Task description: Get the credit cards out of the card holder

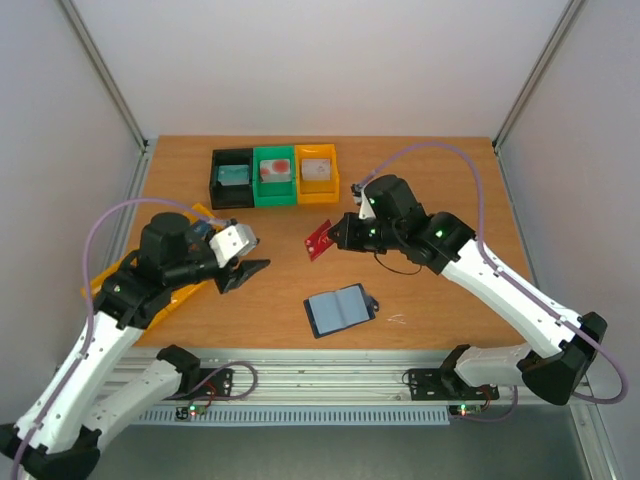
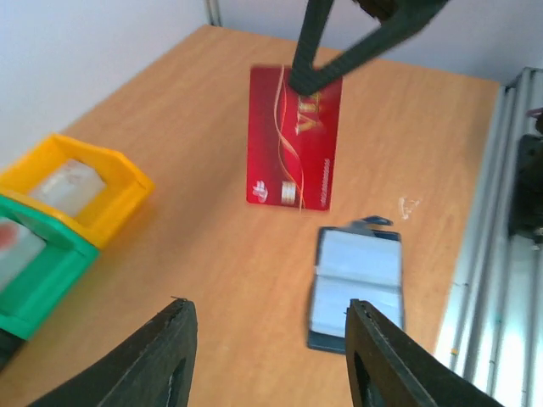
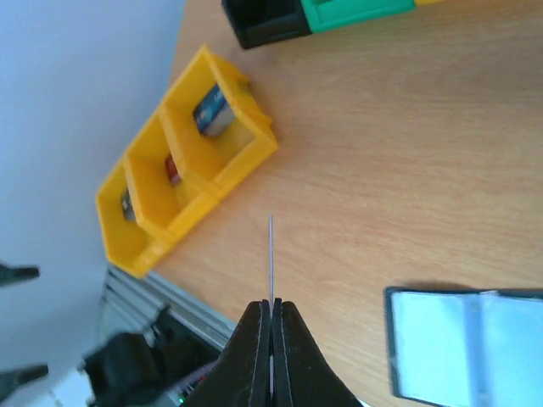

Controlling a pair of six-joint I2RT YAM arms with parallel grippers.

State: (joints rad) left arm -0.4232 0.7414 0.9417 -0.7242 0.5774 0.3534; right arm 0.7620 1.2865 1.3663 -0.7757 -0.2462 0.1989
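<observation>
The wooden desk [image 1: 440, 180] carries two sets of bins, an open wallet and both arms' working ends.

A long yellow bin [image 1: 150, 290] with three compartments lies at the left edge, partly under the left arm. A row of three small bins [image 1: 275, 177], black, green and yellow, stands at the far side, each with a small flat item inside.

The card holder [image 1: 340, 309] lies open and flat near the desk's near edge, between the two arms, with its pale pocket pages facing up. No tool touches it.

The left tool [image 1: 245, 268] hangs left of the holder with its jaws apart and nothing between them. In the left wrist view the holder [image 2: 356, 284] lies just beyond the right finger.

The right tool [image 1: 340, 235] hangs beyond the holder, toward the row of bins, with its fingers pressed together on one short edge of a red credit card [image 1: 322, 240].

From the left wrist the red credit card [image 2: 293, 144] shows its full face, with gold lettering and a chip. From the right wrist it appears edge-on as a thin line [image 3: 271, 254]. The card is well apart from the holder, which sits at the lower right of that view [image 3: 462, 343].
</observation>
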